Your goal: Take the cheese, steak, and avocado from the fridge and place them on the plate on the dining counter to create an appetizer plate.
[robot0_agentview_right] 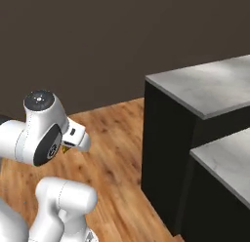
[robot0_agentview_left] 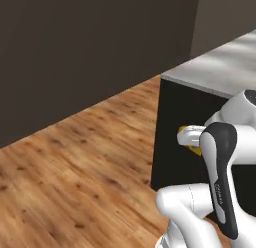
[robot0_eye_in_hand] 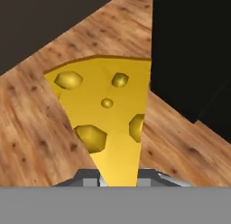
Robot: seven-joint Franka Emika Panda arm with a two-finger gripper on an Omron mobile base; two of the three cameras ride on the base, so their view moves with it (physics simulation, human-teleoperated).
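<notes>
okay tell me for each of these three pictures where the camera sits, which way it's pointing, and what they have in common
Left base view: behind the arm's left, facing forward-down at wood floor and a marbled counter; white arm lower right.
Right base view: behind the arm's right, facing the same counter; arm lower left.
Hand view: on the hand, looking along the tool, shut on the cheese, floor behind.
Shared: floor, black counter base, dark wall.

White glossy rounded arm links, dark grey joint caps, black band along one link.
</notes>
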